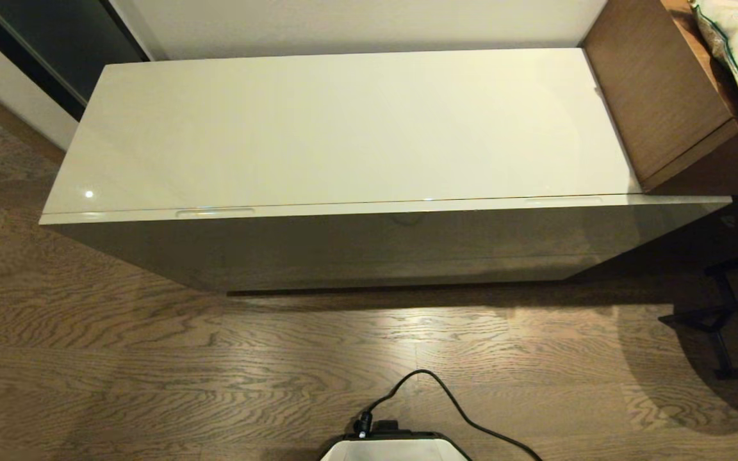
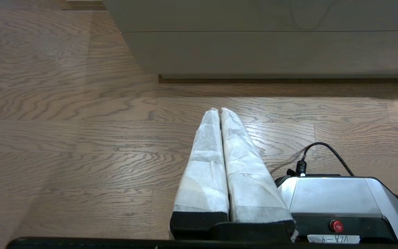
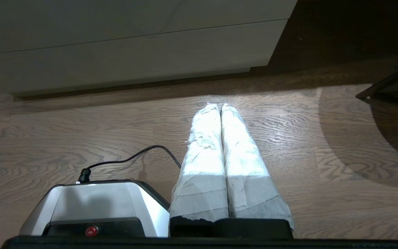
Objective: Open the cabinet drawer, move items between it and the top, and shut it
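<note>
The closed cabinet drawer [image 1: 369,208] runs left-right; left pincer [image 2: 219,110] and right pincer [image 3: 220,105] hang together above the floor.

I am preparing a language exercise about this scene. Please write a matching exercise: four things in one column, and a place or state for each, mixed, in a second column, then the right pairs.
Things:
1. cabinet drawer
2. top
3. left hand
4. brown desk

Places or states:
A. fingers shut, low above the wood floor
B. closed
C. beside the cabinet, on the robot's right
D. glossy, cream-white, nothing lying on it

Pairs: 1-B, 2-D, 3-A, 4-C

The right hand is parked the same way, shut.
</note>
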Controlling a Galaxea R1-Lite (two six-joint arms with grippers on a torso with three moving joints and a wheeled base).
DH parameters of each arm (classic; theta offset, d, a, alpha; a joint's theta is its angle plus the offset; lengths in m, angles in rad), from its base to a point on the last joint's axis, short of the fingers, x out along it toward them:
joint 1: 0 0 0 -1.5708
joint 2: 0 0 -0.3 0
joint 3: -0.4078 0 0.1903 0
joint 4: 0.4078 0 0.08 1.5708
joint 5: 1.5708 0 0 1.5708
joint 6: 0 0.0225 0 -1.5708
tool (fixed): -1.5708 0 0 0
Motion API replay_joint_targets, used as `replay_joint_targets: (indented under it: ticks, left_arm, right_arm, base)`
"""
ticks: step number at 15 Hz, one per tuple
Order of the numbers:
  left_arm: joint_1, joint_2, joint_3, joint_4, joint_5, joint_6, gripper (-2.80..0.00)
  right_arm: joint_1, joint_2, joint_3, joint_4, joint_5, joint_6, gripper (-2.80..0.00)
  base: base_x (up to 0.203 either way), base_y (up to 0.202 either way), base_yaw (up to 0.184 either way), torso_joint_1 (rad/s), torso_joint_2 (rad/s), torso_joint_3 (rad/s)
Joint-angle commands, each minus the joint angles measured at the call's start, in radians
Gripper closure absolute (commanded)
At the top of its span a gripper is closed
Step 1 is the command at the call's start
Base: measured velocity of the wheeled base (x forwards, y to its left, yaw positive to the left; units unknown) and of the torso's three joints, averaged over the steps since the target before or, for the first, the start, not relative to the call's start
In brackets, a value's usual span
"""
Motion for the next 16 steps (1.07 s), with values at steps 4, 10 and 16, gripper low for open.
replay_joint_targets:
  ticks: [4, 10, 16]
  left_arm:
    - [0.0, 0.0, 0.0, 0.001, 0.0, -0.001, 0.0]
    - [0.0, 0.0, 0.0, 0.0, 0.0, -0.001, 0.0]
    - [0.0, 0.0, 0.0, 0.0, 0.0, -0.001, 0.0]
  right_arm:
    - [0.001, 0.001, 0.0, 0.0, 0.0, 0.001, 0.0]
    - [0.001, 0.001, 0.0, 0.0, 0.0, 0.001, 0.0]
    - [-0.001, 0.001, 0.0, 0.0, 0.0, 0.001, 0.0]
  base:
    - [0.0, 0.0, 0.0, 0.0, 0.0, 0.0]
    - [0.0, 0.0, 0.0, 0.0, 0.0, 0.0]
    - [0.0, 0.0, 0.0, 0.0, 0.0, 0.0]
